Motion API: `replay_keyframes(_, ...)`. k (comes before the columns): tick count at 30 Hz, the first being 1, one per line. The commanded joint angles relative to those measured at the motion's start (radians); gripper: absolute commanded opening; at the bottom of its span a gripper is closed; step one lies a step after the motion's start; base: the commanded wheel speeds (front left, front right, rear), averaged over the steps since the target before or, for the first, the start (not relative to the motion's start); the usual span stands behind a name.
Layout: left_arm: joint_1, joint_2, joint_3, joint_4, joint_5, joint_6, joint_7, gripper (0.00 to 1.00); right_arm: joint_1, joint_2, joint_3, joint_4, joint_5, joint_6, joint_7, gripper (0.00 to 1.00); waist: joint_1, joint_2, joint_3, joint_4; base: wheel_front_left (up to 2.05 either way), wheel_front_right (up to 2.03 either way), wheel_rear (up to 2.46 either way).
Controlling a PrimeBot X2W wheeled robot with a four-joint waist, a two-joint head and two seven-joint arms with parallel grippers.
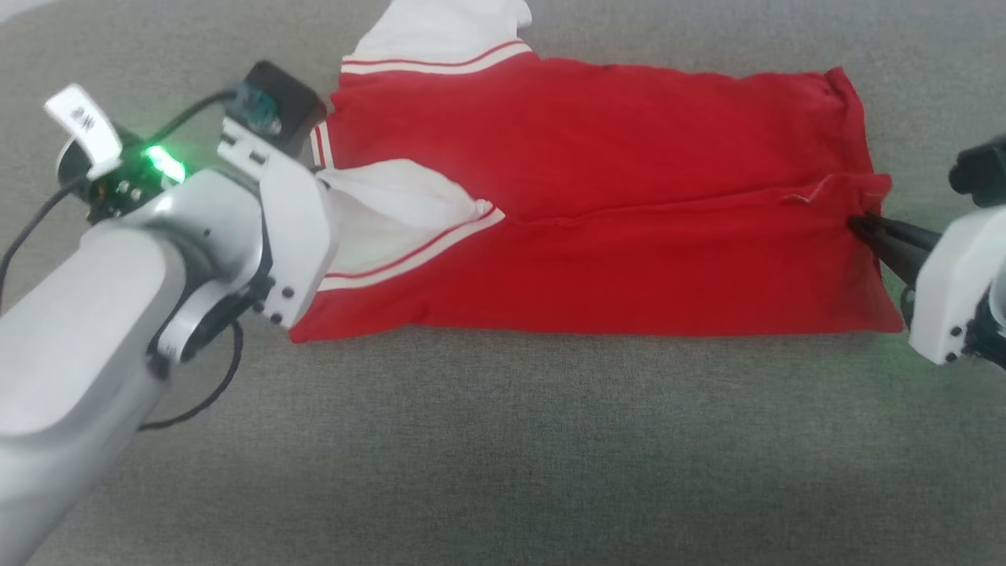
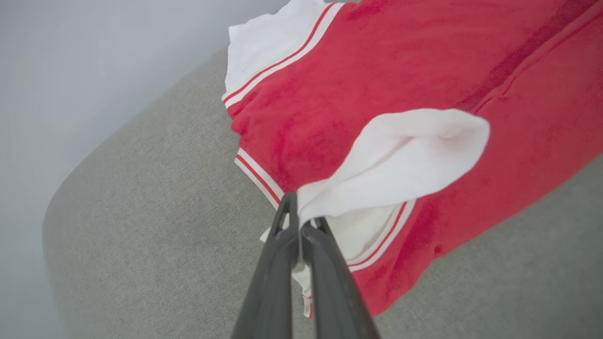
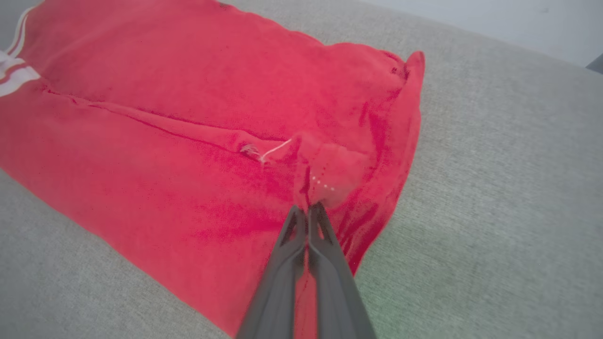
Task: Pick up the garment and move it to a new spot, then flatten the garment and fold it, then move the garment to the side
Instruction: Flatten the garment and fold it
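Left gripper [image 2: 299,221] pinched shut on the white sleeve part [image 2: 400,155] at the left end of the garment [image 1: 597,236], with that cloth raised a little above the red body. Right gripper [image 3: 308,207] shut as well, holding a small bunch of red cloth at the garment's right end, near the middle of that hem. Loose white thread [image 3: 275,150] just beside this pinch.

Garment spread long on the grey fabric surface [image 1: 503,440], plain red side up, with one long folded edge along its middle from end to end. Striped trim [image 1: 436,64] in red and white at the garment's left end, bordering both white parts.

Writing: white tag [image 1: 82,118] on the left arm, left of the garment, with dark marks too small to read. Green light [image 1: 165,163] just beside that tag. Black cable [image 1: 212,393] hanging under the same arm.

Hidden or cut off, in the head view: left gripper's fingers behind its own white wrist housing [image 1: 295,228], touching the garment's left end. Second white sleeve part at the garment's far left corner, cut by the top edge. Right arm, right of the garment, cut by the side edge.
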Motion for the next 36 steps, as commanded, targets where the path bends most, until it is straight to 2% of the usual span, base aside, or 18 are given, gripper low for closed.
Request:
replay_keyframes(1, -0.013, -0.008, -0.003, 0.026, -0.008, -0.010, -0.006, 0.00, -0.014, 0.009, 0.006, 0.017, -0.002, -0.001, -0.007, 0.00, 0.0000, -0.0001, 0.011, -0.002, 0.00, 0.00, 0.00)
replay_keyframes(8, -0.073, -0.124, -0.036, 0.309, -0.032, -0.095, -0.040, 0.00, -0.109, 0.057, 0.089, 0.172, -0.007, -0.001, -0.026, 0.00, 0.0000, -0.0001, 0.051, -0.006, 0.00, 0.00, 0.00)
replay_keyframes(13, -0.092, -0.183, -0.039, 0.475, -0.068, -0.125, -0.044, 0.00, -0.151, 0.082, 0.143, 0.259, 0.016, -0.001, -0.033, 0.00, 0.0000, -0.0001, 0.061, -0.008, 0.00, 0.00, 0.00)
replay_keyframes(14, -0.094, -0.192, -0.037, 0.501, -0.076, -0.128, -0.047, 0.15, -0.158, 0.084, 0.149, 0.273, 0.020, -0.001, -0.036, 0.11, 0.0000, -0.0001, 0.061, -0.007, 0.00, 0.00, 0.00)
replay_keyframes(15, -0.098, -0.198, -0.038, 0.522, -0.074, -0.131, -0.053, 0.31, -0.166, 0.085, 0.155, 0.286, 0.024, -0.001, -0.037, 0.26, 0.0000, -0.0001, 0.060, -0.007, 0.00, 0.00, 0.00)
replay_keyframes(16, -0.105, -0.202, -0.032, 0.542, -0.075, -0.129, -0.063, 0.82, -0.172, 0.086, 0.162, 0.294, 0.028, -0.002, -0.038, 0.36, 0.0000, -0.0001, 0.058, -0.007, 0.00, 0.00, 0.00)
replay_keyframes(17, -0.109, -0.210, -0.021, 0.555, -0.087, -0.120, -0.072, 1.00, -0.177, 0.085, 0.166, 0.302, 0.034, -0.002, -0.039, 0.44, 0.0000, -0.0001, 0.056, -0.006, 0.00, 0.00, 0.00)
replay_keyframes(18, -0.115, -0.215, -0.015, 0.565, -0.088, -0.115, -0.078, 1.00, -0.183, 0.082, 0.168, 0.308, 0.039, -0.002, -0.040, 0.61, 0.0000, -0.0001, 0.053, -0.004, 0.00, 0.00, 0.00)
replay_keyframes(19, -0.121, -0.216, -0.013, 0.571, -0.083, -0.113, -0.080, 1.00, -0.188, 0.073, 0.170, 0.310, 0.035, -0.002, -0.049, 1.00, 0.0000, -0.0001, 0.049, -0.001, 0.00, 0.00, 0.00)
replay_keyframes(25, -0.105, -0.204, 0.007, 0.549, -0.104, -0.080, -0.073, 1.00, -0.185, 0.046, 0.124, 0.289, 0.040, -0.001, -0.138, 1.00, 0.0000, -0.0001, 0.022, 0.022, 0.00, 0.00, 0.00)
replay_keyframes(30, -0.055, -0.182, 0.008, 0.454, -0.119, -0.044, -0.045, 1.00, -0.145, 0.017, 0.033, 0.244, -0.007, -0.001, -0.274, 1.00, 0.0000, -0.0001, 0.002, 0.048, 0.00, 0.00, 0.00)
replay_keyframes(36, 0.021, -0.147, 0.009, 0.337, -0.138, 0.015, -0.010, 1.00, -0.080, 0.070, -0.162, 0.192, -0.134, -0.001, -0.459, 1.00, 0.0000, -0.0001, -0.011, 0.051, 0.00, 0.00, 0.00)
